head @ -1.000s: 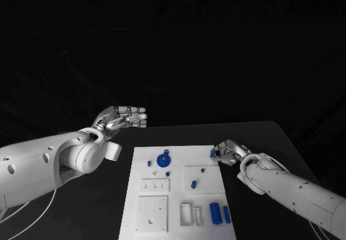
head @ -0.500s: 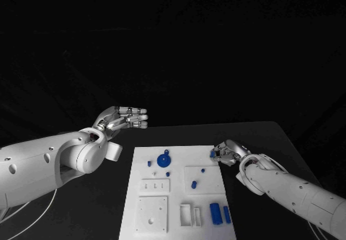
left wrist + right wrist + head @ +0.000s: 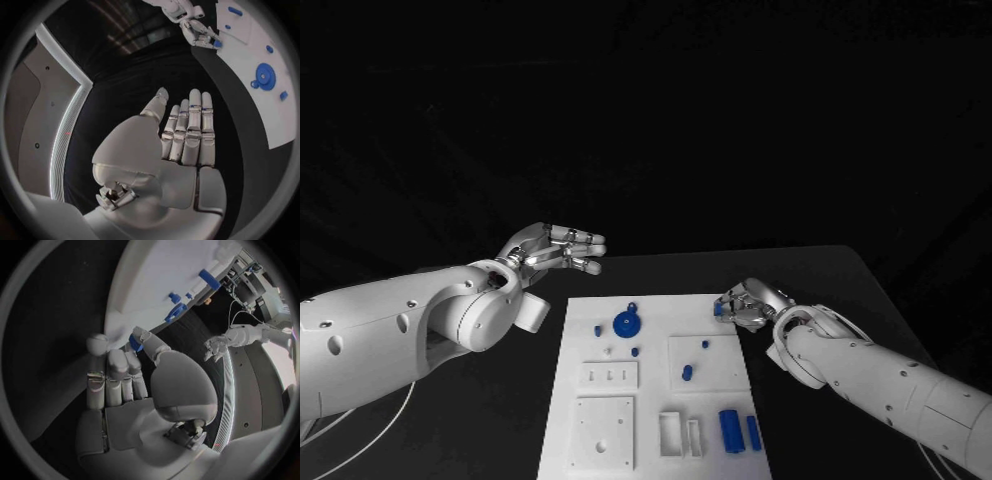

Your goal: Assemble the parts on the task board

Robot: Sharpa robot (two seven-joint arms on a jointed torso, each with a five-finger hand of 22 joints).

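Starting nearest the robot, the task board lies lengthwise on the black table, its white face cut into recessed panels. At the near end two long blue bars lie side by side beside a pair of upright white slots, presumably the seats they are meant for. Further along, a small blue peg rests on a square panel, and beyond it a blue gear sits flat near the far end with smaller blue pieces just beside it.

At the board's far right corner the right hand has its fingers curled in, pinching a small blue part between thumb and fingertips; the right wrist view shows the piece held just over the board's edge. It looks like a pick-up or a carry towards a seat, though which seat I cannot tell.

Farthest out, the left hand hovers above the table off the board's far left corner, fingers extended and loosely apart, holding nothing. It is likely moving in towards the board to work there too.
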